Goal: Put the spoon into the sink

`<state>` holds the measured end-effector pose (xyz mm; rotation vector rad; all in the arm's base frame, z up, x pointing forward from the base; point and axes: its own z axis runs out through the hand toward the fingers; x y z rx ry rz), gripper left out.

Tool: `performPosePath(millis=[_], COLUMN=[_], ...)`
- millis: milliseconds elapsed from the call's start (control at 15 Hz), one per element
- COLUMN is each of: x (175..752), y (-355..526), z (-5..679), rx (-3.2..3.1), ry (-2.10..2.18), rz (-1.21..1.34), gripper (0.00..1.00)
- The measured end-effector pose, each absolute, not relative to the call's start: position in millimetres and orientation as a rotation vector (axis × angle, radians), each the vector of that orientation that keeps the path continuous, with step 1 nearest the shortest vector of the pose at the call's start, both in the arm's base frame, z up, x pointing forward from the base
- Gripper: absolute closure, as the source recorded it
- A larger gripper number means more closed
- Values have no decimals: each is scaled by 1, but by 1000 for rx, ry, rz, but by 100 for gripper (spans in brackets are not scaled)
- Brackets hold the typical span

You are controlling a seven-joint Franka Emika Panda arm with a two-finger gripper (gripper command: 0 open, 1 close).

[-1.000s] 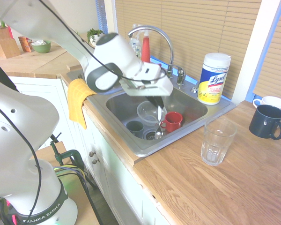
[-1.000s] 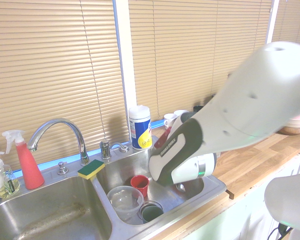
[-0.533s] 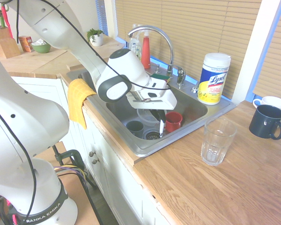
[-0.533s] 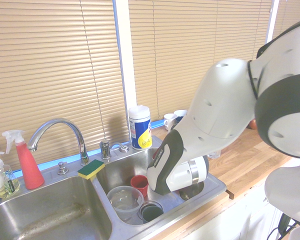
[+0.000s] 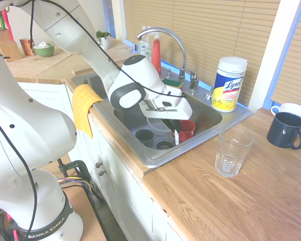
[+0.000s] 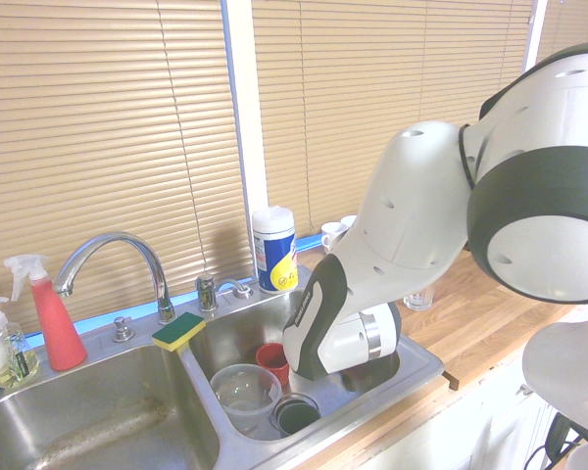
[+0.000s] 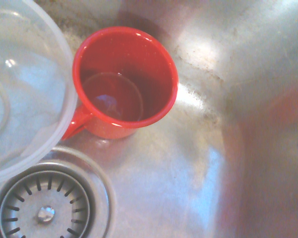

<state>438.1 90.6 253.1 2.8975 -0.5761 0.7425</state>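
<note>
Fingers [image 5: 169, 123] of my gripper [image 5: 174, 129] pinch the spoon [image 5: 176, 136] narrowly, low inside the sink [image 5: 206, 116] beside the red cup [image 5: 187, 129]. The placing step is nearly done; next I should open them and let it drop.

The sink [image 5: 203, 113] floor is crowded by a red cup [image 7: 124, 82], a clear bowl [image 7: 20, 94] touching it and a dark cup [image 5: 144, 136]; bare steel is left beside the drain [image 7: 44, 210].

Tan blinds [image 6: 108, 147] cover the windows behind a wooden counter [image 5: 241, 201]. White cabinets [image 5: 125, 206] stand below. A white post [image 6: 245, 108] divides the blinds. Soft daylight.
</note>
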Motion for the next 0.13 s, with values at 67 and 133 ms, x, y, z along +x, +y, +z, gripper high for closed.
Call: performPosePath(millis=[67,133], x=[440,441], y=[91,90], z=[253,253], rx=[2898,2896], ry=[-578,-579], rz=[743,750], gripper=[0,0])
